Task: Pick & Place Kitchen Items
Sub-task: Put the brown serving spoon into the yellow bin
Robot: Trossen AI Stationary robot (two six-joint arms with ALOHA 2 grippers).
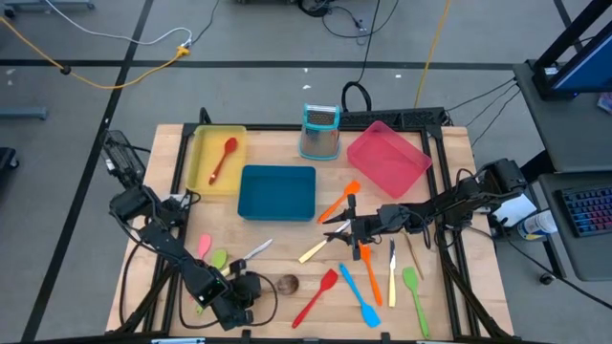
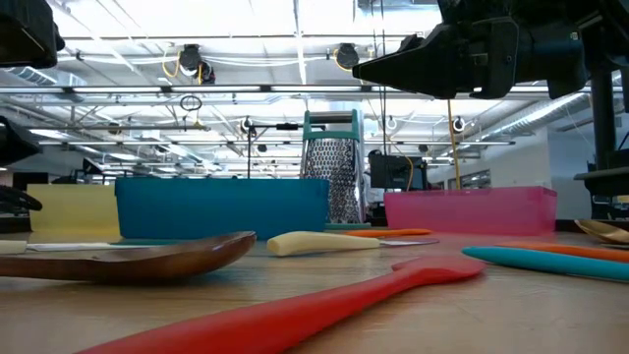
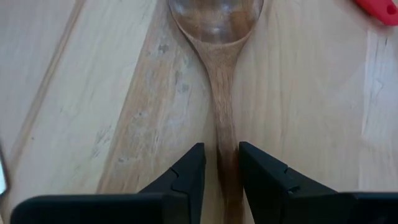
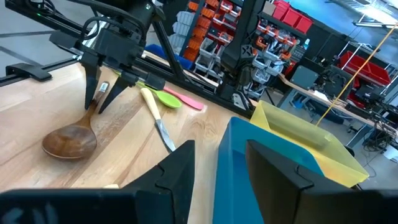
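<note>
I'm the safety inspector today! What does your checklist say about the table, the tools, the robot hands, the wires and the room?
Surface: pale wooden table, no spills seen.
Job's things: small red spoon lies in the yellow rectangular tray; about a dozen coloured spatulas, spoons and knives lie loose on the table.
Clutter: boxy metal grater with teal top; blue rectangular tray and pink rectangular tray, both empty.
Grippers: left gripper closing on the brown wooden spoon handle; right gripper open, empty, by the blue tray.
Cables: yellow cable and black cable on the floor.
Surroundings: computer keyboard; no people seen.
</note>
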